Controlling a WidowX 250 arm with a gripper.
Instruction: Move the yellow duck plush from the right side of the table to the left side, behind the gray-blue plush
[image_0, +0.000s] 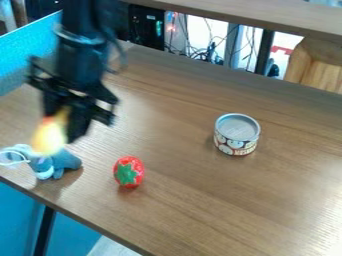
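Gripper (63, 125) closed on a yellow-orange thing (49, 138), which is held above the table (180, 205) at left, its shape blurred, blue-gray toy (65, 161) partly covered by it, strawberry (129, 171) seen nearby, arm (81, 52) cut off at top.

We see pale glare toward the table's (280, 200) right side, soft shadow beneath the strawberry (129, 171) near the front edge, and a motion-blurred gripper (61, 129).

Lab-like room, wood-grain table (180, 200), tangled cables (200, 52) behind
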